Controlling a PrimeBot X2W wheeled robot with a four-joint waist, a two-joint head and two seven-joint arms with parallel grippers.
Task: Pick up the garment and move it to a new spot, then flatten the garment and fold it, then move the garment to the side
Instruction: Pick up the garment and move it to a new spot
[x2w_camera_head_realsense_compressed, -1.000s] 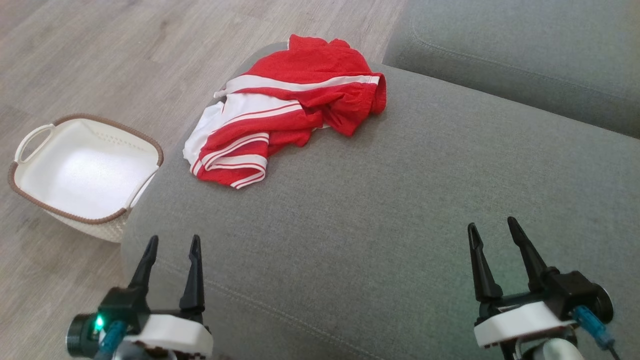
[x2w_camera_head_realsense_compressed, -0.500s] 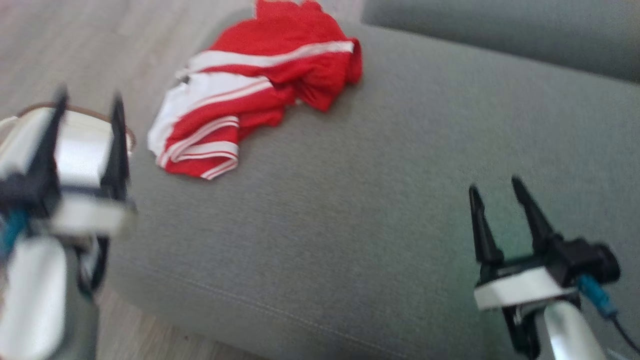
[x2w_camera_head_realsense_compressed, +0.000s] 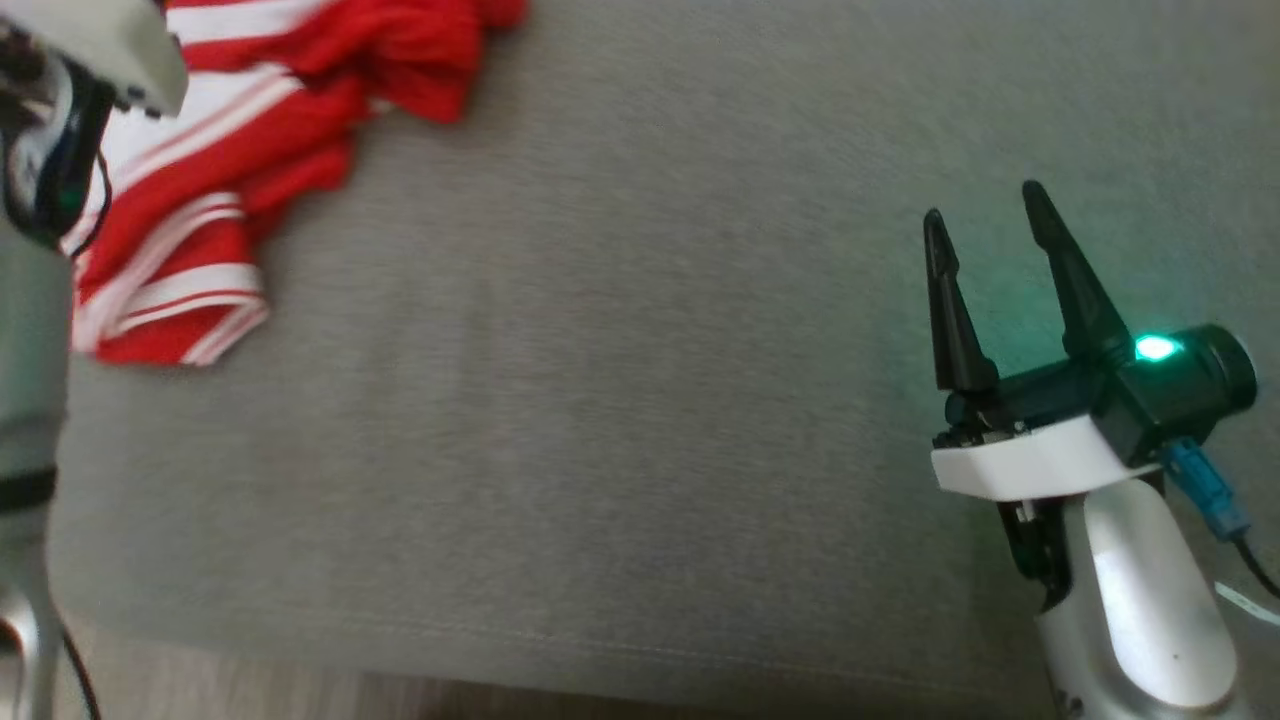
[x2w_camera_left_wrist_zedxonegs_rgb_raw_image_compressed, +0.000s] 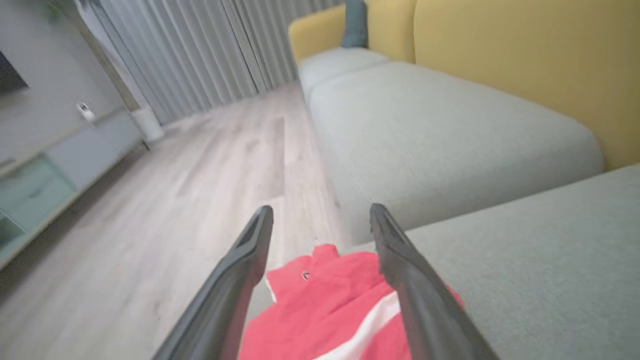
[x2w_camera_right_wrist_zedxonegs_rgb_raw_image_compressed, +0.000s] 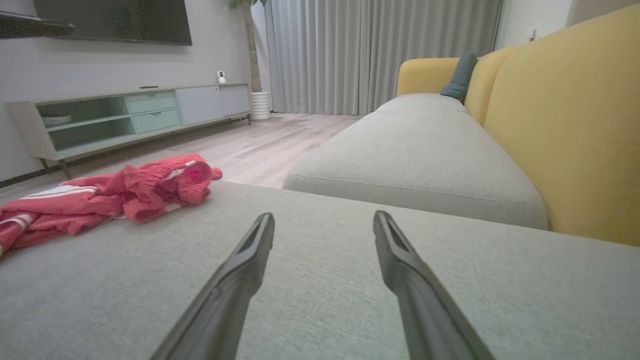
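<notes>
The garment (x2w_camera_head_realsense_compressed: 240, 120), red with white stripes, lies crumpled on the grey sofa cushion (x2w_camera_head_realsense_compressed: 620, 400) at the upper left of the head view. My left arm's wrist rises along that view's left edge in front of the garment. In the left wrist view my left gripper (x2w_camera_left_wrist_zedxonegs_rgb_raw_image_compressed: 320, 215) is open above the garment (x2w_camera_left_wrist_zedxonegs_rgb_raw_image_compressed: 325, 310), with nothing between its fingers. My right gripper (x2w_camera_head_realsense_compressed: 985, 215) stands open over bare cushion at the right, far from the garment. The right wrist view has the garment (x2w_camera_right_wrist_zedxonegs_rgb_raw_image_compressed: 105, 197) at the left, beyond my open right gripper (x2w_camera_right_wrist_zedxonegs_rgb_raw_image_compressed: 322, 220).
A second grey seat cushion (x2w_camera_right_wrist_zedxonegs_rgb_raw_image_compressed: 420, 160) and a yellow backrest (x2w_camera_right_wrist_zedxonegs_rgb_raw_image_compressed: 570, 125) lie beyond. Wooden floor (x2w_camera_left_wrist_zedxonegs_rgb_raw_image_compressed: 165, 200) runs past the cushion's edge. A low TV cabinet (x2w_camera_right_wrist_zedxonegs_rgb_raw_image_compressed: 125, 115) and curtains (x2w_camera_right_wrist_zedxonegs_rgb_raw_image_compressed: 370, 50) stand at the far wall.
The head camera has tilted down and right, so the garment sits higher and further left. My left arm has risen over the garment. My right gripper has moved forward.
</notes>
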